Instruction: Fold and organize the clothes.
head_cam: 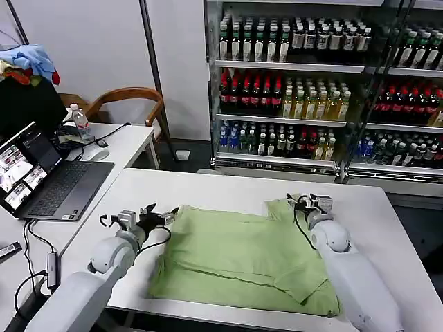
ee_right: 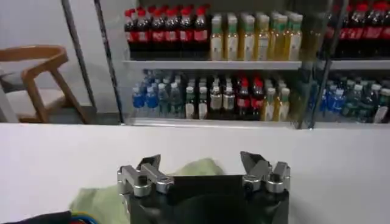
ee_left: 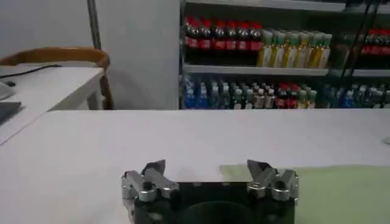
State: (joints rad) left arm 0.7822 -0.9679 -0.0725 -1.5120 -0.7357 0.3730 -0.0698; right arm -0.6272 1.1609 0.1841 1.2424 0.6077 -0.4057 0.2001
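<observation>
Light green soft-fabric polo shirt (head_cam: 242, 259) flat on white worktop (head_cam: 208, 187), lower centre of frame. Left pincer (head_cam: 158, 216) spread at shirt's left edge; right pincer (head_cam: 309, 202) spread at upper right corner.

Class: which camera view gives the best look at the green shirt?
The head view: the whole green shirt lies spread on the table. The left wrist view catches one flat edge, and the right wrist view a bunched corner.

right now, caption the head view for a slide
Both open pincers, left and right, sit at opposite edges of the green shirt on the table.
</observation>
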